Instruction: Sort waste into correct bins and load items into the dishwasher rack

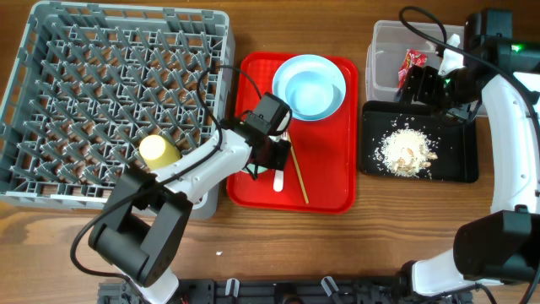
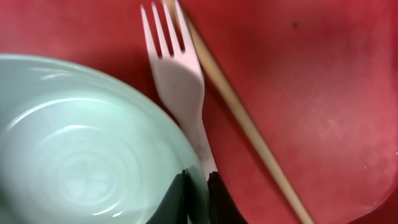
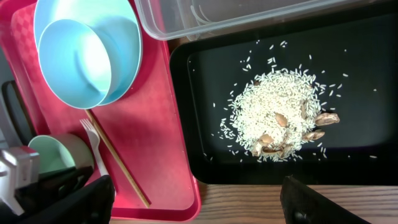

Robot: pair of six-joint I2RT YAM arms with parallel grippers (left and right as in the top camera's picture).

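Left claw (image 2: 196,182) clenched where fork (image 2: 180,81) handle meets cup (image 2: 81,162) rim; lifting could drag both, knocking chopstick (image 2: 249,124). Right claw (image 3: 196,186) released.

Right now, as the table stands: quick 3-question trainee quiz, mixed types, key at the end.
1. Short answer: which two utensils lie on the red tray?
2. True or false: the food scraps lie in the clear tub.
3. Pick one. The yellow-green cup sits: A. in the dishwasher rack; B. on the red tray; C. in the clear tub.

Key
1. The white fork and the wooden chopstick.
2. False. They lie in the black tray; the clear tub holds the red wrapper.
3. A.
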